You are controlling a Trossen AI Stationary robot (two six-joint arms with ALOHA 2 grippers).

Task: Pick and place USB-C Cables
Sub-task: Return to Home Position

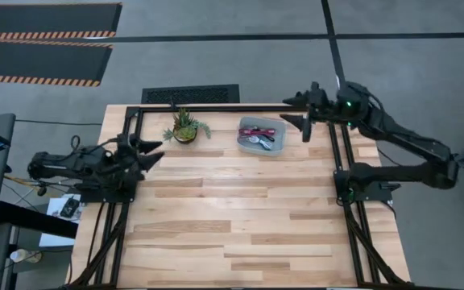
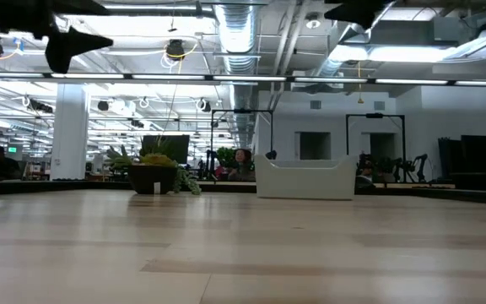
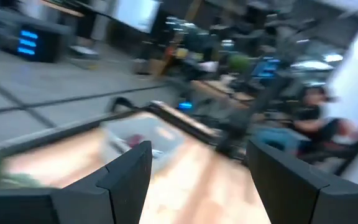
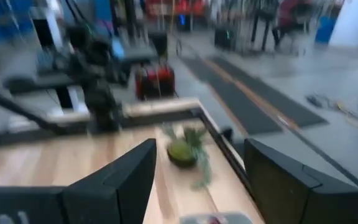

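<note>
A shallow clear bin [image 1: 262, 135] stands on the far part of the wooden table and holds the USB-C cables: a maroon one [image 1: 255, 129] and pale and dark ones [image 1: 264, 141]. I cannot make out a teal one. The low view shows the bin [image 2: 306, 179] but hides what is in it. My left gripper [image 1: 158, 152] is open and hovers over the table's left side, pointing toward the bin [image 3: 143, 137]. My right gripper [image 1: 285, 110] is open and hangs in the air just right of the bin, high above the table [image 2: 357, 10]. Both wrist views show spread fingers with nothing between them [image 3: 197, 168] [image 4: 201, 168].
A small green potted plant [image 1: 185, 127] stands left of the bin near the far edge [image 2: 154, 175] [image 4: 185, 149]. Black frame rails [image 1: 216, 107] run along the far edge and both sides. Bare wood [image 1: 240, 217] fills the middle and near part.
</note>
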